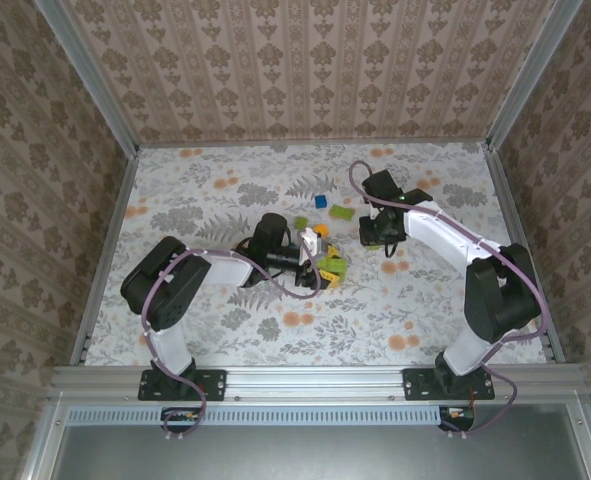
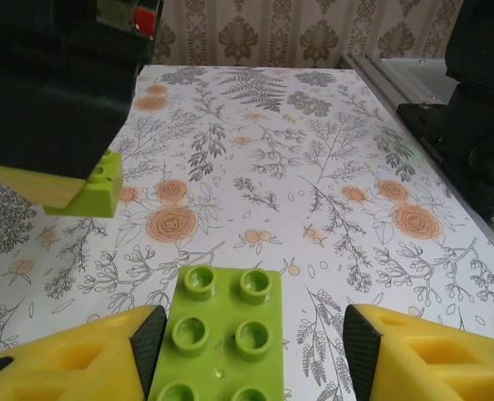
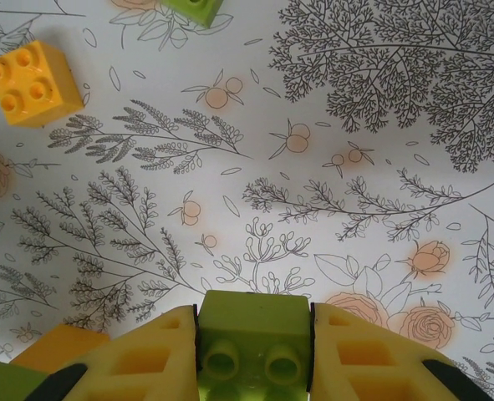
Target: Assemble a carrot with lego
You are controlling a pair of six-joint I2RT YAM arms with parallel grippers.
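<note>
A lime-green lego brick [image 2: 226, 334] sits studs-up above the table between my left gripper's [image 2: 255, 334] jaws. It touches the left pad [image 2: 149, 338], and a gap separates it from the right pad [image 2: 359, 342], so that gripper is open. My right gripper [image 3: 255, 334] is shut on a smaller lime-green brick [image 3: 255, 322] held above the table. This brick [image 2: 92, 188] is also in the left wrist view, upper left. I cannot tell whether it is part of the carrot. An orange piece [image 3: 54, 347] sits beside its left finger. From above, both grippers [image 1: 320, 255] [image 1: 380, 235] meet near mid-table.
Loose bricks lie nearby: an orange one [image 3: 28, 81], a lime one [image 3: 195, 8], a blue one [image 1: 320, 200] and a lime one [image 1: 342, 212]. The floral table [image 1: 225, 330] is walled by metal rails [image 1: 105, 250]. The right arm's base [image 2: 472, 142] stands at the right.
</note>
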